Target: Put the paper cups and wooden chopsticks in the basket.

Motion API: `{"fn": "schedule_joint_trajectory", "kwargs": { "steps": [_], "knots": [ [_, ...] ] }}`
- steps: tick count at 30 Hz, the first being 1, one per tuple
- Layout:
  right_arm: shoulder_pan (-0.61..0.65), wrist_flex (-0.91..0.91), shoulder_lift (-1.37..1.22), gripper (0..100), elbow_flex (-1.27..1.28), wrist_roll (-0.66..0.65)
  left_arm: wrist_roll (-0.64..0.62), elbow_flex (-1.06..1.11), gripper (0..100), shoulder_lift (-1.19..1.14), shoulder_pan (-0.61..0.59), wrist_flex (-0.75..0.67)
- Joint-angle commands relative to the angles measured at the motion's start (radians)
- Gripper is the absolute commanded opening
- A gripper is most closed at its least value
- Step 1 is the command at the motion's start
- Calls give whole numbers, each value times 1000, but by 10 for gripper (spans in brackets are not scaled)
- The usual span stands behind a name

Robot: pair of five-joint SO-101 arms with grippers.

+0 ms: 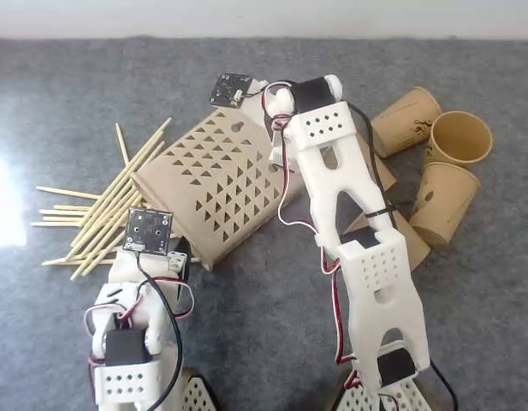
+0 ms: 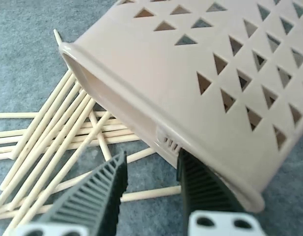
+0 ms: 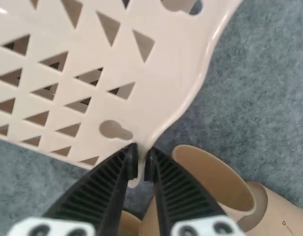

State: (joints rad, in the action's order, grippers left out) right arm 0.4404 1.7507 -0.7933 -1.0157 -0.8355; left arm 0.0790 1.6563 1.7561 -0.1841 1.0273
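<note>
Basket (image 1: 216, 184) lay tipped over at centre of the high view, a perforated wall facing up, so nothing could go in yet. Judged step: righting it.

Right gripper (image 3: 141, 150) was pinched shut on the basket's thin edge. In the high view that is the basket's upper-right end, next to the handle cutout. Left gripper (image 2: 152, 157) was open at the opposite, lower-left end, with the rim corner sitting to the right of the jaws, not between them.

The basket's long axis ran lower left to upper right in the high view, with one arm at each end. The lift probably turns on the left jaws closing on that rim before either arm raises.

Chopsticks (image 1: 101, 214) lay fanned at mid-left, mostly running lower left to upper right. Some reached under the basket's mouth in the left wrist view, and the left arm was nearer them.

Cups (image 1: 459, 137) lay on their sides, bar one standing upright, at upper right and mid-right, nearer the right arm. One was just beside the right jaws in the right wrist view.

Risk, as a guess: a one-sided grip lets the basket swing and scatter the sticks.
</note>
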Motion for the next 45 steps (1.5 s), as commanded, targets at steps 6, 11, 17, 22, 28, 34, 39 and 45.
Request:
{"fn": "schedule_joint_trajectory", "kwargs": {
  "steps": [6, 11, 17, 22, 28, 34, 39, 45],
  "knots": [
    [19, 47, 120, 8, 51, 20, -66, -355, 163, -31, -78, -34],
    [15, 47, 120, 8, 51, 20, -72, -621, 163, -371, -72, -34],
    [15, 45, 124, 8, 43, 20, -92, -1089, 163, -1085, -97, 43],
    [12, 42, 124, 8, 43, 15, -86, -1379, 160, -1428, -97, 219],
    [1, 44, 122, 8, -26, 18, 18, -1316, 160, -1490, -64, 178],
    [2, 45, 122, 8, -41, 18, -37, -1297, 160, -1562, -107, 157],
    [1, 45, 120, 8, -41, 18, -46, -1299, 160, -1679, -173, 133],
    [1, 45, 139, 8, -44, 20, 6, -1299, 160, -1774, -221, 137]
  ]
}}
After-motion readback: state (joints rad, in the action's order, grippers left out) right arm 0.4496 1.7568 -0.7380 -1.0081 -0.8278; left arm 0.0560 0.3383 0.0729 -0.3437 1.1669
